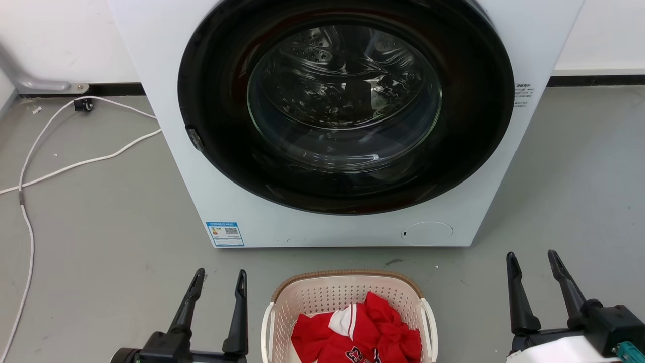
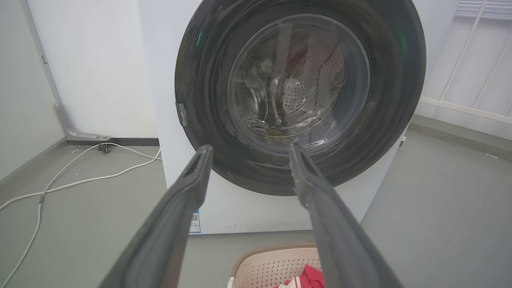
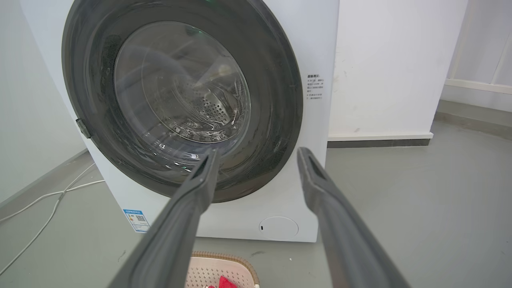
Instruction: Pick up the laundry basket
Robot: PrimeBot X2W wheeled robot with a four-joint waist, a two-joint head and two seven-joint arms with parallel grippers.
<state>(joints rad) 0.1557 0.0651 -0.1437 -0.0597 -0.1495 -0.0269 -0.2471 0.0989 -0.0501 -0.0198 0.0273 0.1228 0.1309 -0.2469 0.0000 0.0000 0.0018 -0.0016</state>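
The laundry basket (image 1: 312,295) is cream plastic with perforated walls, a brown woven-look rim and white side handles. It stands on the floor at the bottom centre of the head view, holding red and white clothing (image 1: 363,330). My left gripper (image 1: 220,278) hangs open to the basket's left, apart from it. On the basket's right my right gripper (image 1: 533,259) is open too, farther off. The basket's far rim (image 2: 272,253) peeks in low in the left wrist view, between the open left gripper (image 2: 249,150) fingers. In the right wrist view the basket (image 3: 218,270) lies below the open right gripper (image 3: 258,154).
A white front-loading washing machine (image 1: 211,166) with a shut dark round door (image 1: 347,101) stands just behind the basket. White cables (image 1: 75,164) trail over the grey floor at the left. A white wall runs behind.
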